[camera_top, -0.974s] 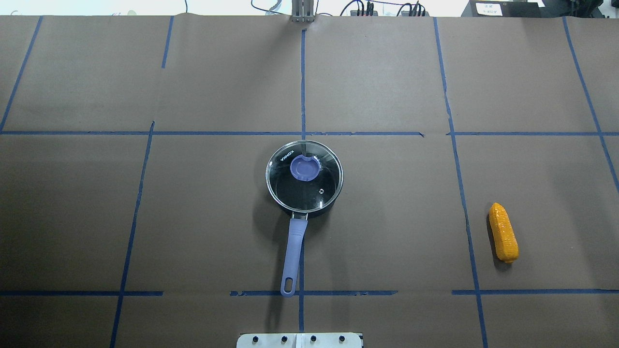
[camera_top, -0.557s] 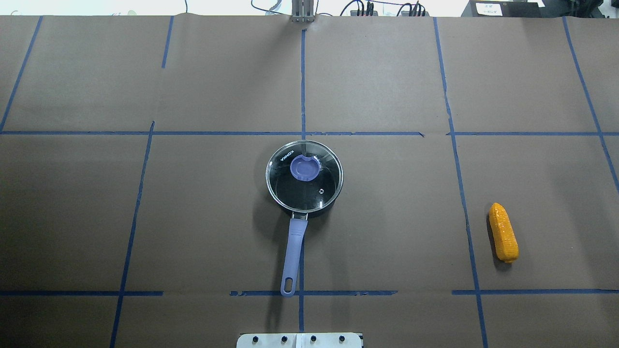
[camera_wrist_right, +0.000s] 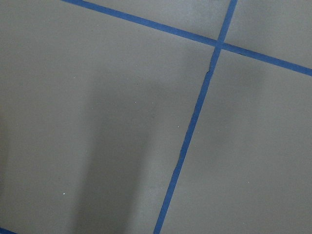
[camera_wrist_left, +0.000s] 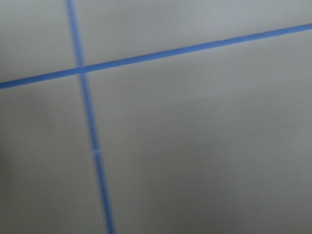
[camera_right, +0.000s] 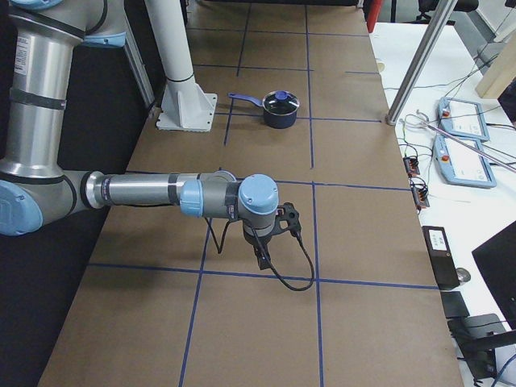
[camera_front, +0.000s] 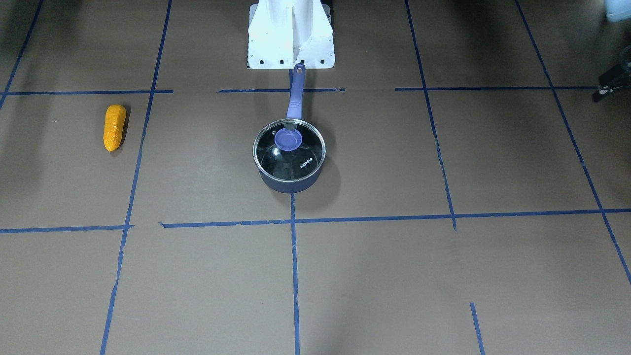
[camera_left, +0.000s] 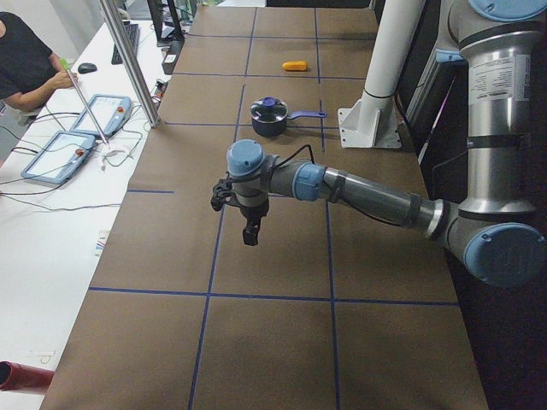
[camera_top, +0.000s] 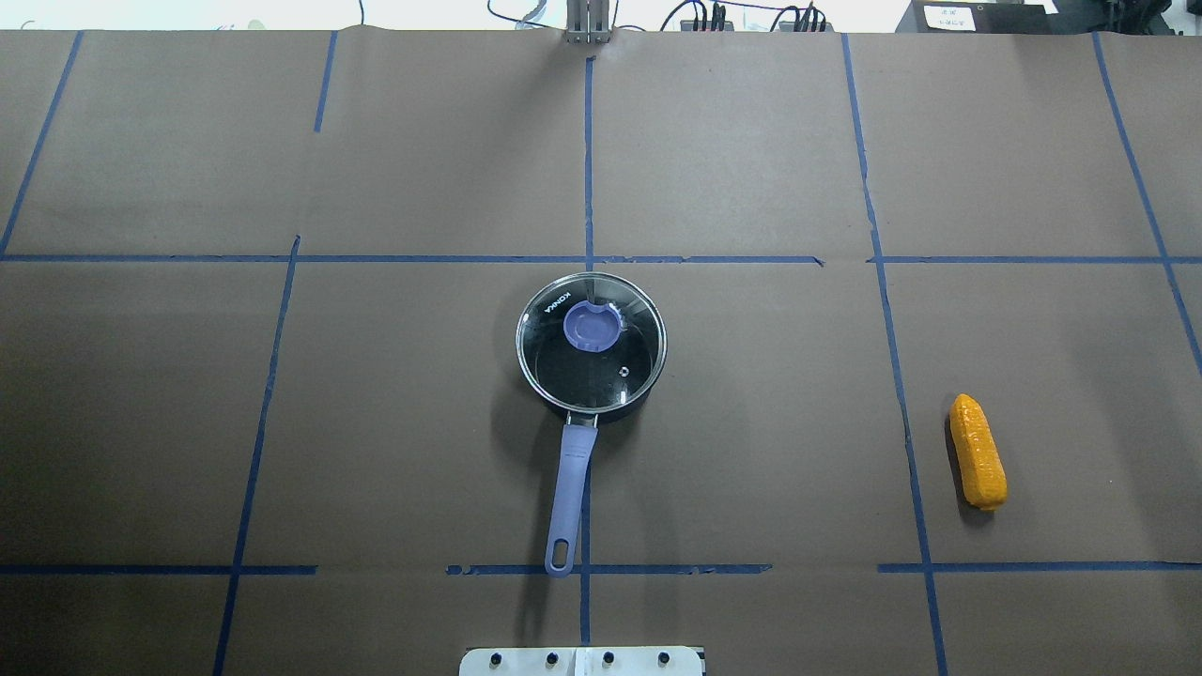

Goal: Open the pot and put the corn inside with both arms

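The 2 grippers hang far from the pot (camera_front: pixel 288 186), its lid (camera_top: pixel 603 368) on. I cannot tell whether the left gripper (camera_left: pixel 249 232) or right gripper (camera_right: pixel 262 256) is parted. The corn (camera_top: pixel 978 453) lies well off the pot on the right gripper's side. An off-centre pinch on the knob (camera_top: pixel 592 327) could drag the pot.

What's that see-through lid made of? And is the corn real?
The lid looks like glass: you can see through it into the dark pot, and it reflects light. The corn is probably plastic, a toy: evenly orange and slightly glossy.
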Robot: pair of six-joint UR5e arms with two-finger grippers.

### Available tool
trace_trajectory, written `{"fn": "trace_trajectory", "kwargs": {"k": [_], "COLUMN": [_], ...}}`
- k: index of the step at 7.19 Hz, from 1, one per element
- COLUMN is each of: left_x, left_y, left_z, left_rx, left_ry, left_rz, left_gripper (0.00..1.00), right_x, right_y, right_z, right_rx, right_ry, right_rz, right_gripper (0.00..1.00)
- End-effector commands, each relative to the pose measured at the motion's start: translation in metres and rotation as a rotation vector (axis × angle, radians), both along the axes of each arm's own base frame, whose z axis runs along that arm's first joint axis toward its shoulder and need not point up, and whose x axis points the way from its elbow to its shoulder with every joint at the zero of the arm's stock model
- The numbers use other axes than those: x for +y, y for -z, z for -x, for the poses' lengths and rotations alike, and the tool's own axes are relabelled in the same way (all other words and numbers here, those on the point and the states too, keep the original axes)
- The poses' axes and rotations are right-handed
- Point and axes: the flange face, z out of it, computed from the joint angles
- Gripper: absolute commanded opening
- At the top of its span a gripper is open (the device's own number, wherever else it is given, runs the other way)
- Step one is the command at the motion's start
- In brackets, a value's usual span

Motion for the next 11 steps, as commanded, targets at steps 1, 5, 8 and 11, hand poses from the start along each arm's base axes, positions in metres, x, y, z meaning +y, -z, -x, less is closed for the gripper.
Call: {"fn": "trace_trajectory", "kwargs": {"k": [1, 5, 8, 11], "left_x": [-0.019, 0.026, -0.007, -0.001], "left_y": [0.111, 0.325, 0.403, 0.417], "left_z": [-0.105, -0.38, -0.468, -0.505], "left_rx": [0.058, 0.049, 0.019, -0.001], "left_ry": [0.008, 0.075, 0.117, 0.114], "left_rz": [0.013, 0.059, 0.051, 0.046], "left_gripper": [1.0, 1.0, 1.0, 1.0], "right_x": [0.0, 0.0, 0.0, 0.0], "right_y": [0.002, 0.002, 0.002, 0.002], "right_z": [0.002, 0.003, 0.003, 0.003], "right_rx": [-0.035, -0.035, -0.036, -0.036], "right_ry": [-0.002, -0.001, -0.002, -0.001], "right_rz": [0.002, 0.002, 0.003, 0.004], "right_gripper": [1.0, 1.0, 1.0, 1.0]}}
